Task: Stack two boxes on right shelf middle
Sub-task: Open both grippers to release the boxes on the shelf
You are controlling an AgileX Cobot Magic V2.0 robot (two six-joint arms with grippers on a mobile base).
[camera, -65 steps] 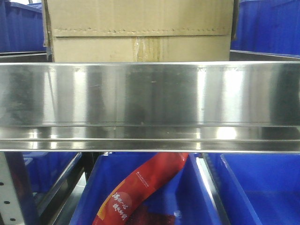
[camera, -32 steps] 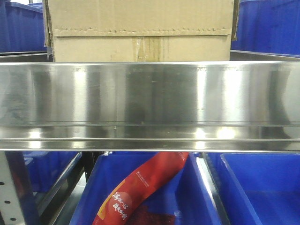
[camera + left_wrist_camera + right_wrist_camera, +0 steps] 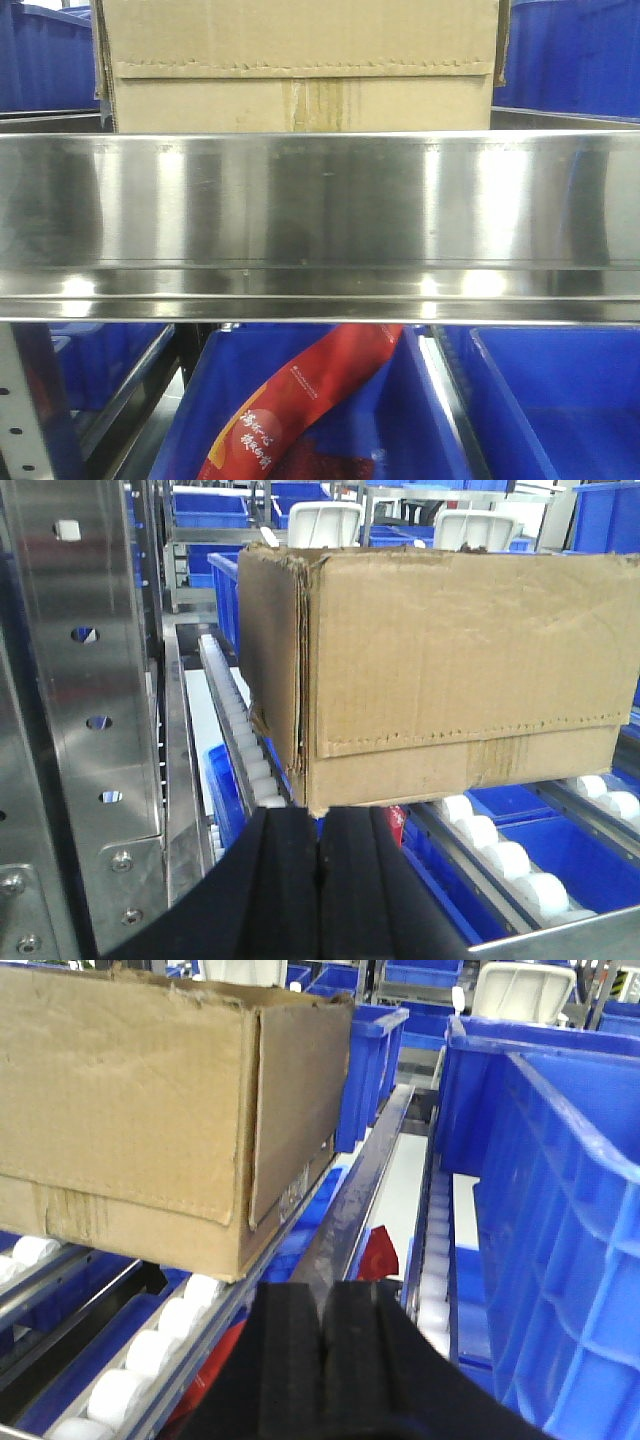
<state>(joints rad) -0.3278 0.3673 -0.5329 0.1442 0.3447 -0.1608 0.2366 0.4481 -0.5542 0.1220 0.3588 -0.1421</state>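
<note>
1 brown corrugated cardboard box (image 3: 440, 670) rests on the steel shelf's white rollers (image 3: 500, 855) at frame centre, left gripper (image 3: 318, 880) and right gripper (image 3: 328, 1355) both closed, empty, flanking its lower corners.

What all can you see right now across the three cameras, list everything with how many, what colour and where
Cardboard box: one visible, brown, on the roller lane behind the shelf rail.
Shelf rail: one, shiny steel, across the front view.
Rollers: several, white, in rows under the box.
Blue bins: several, blue, beside and below the box.
Red packet: one, red, in a bin on the lower level.
Perforated upright: one, steel, left of the box.
Left gripper: black, jaws together, below the box's near corner.
Right gripper: black, jaws together, right of the box.
</note>
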